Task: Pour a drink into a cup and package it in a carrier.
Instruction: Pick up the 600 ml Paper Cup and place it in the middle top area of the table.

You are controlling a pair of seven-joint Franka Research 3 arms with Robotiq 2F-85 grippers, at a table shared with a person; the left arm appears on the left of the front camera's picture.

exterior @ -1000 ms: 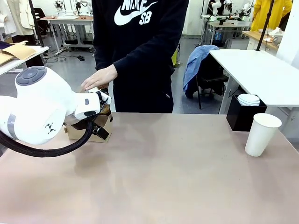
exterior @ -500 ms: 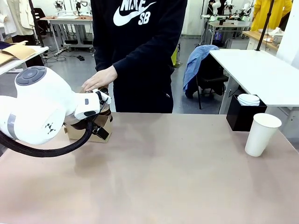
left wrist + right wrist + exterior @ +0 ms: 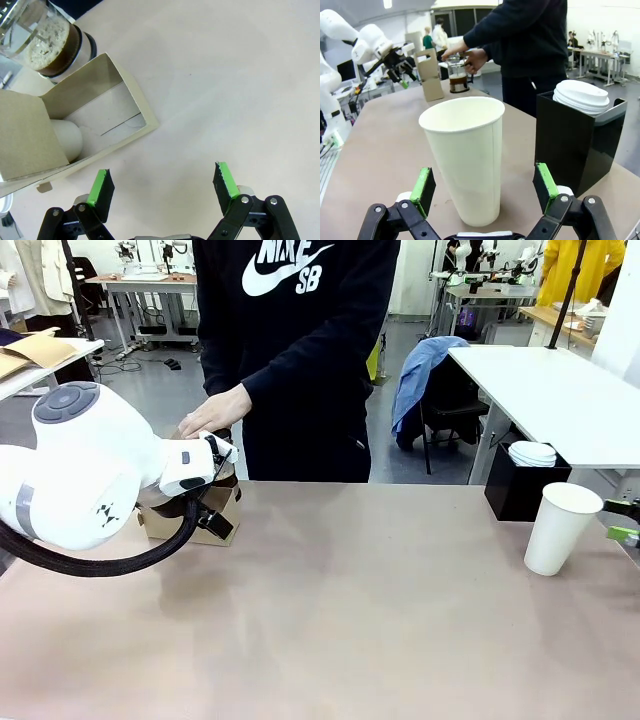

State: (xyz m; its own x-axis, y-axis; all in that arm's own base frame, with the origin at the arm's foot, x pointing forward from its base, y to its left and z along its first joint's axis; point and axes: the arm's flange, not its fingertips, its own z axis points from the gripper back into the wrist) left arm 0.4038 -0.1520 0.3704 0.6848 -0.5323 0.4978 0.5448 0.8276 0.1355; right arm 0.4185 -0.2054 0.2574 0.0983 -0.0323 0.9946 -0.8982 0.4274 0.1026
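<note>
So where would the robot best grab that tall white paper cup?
Probably around its mid wall, coming in from the side. The cup stands upright, open-topped and narrowing downward, so a grab from above might crush the rim. The right gripper, jaws open, faces it squarely.

Carrier (image 3: 158,526) half behind left arm (image 3: 80,480)

Shows plain kraft brown on the small cardboard drink carrier (image 3: 95,120). Beside the carrier, shows dark brown drink (image 3: 74,45) under tan speckled foam in the clear glass cylindrical jug (image 3: 47,37). Far right of the carrier, shows plain white on the tall paper cup (image 3: 562,527), black on the square box (image 3: 515,490), white on its stacked lids (image 3: 532,453). Under the carrier, spreads unpatterned pinkish beige over the matte table (image 3: 350,620).
</note>
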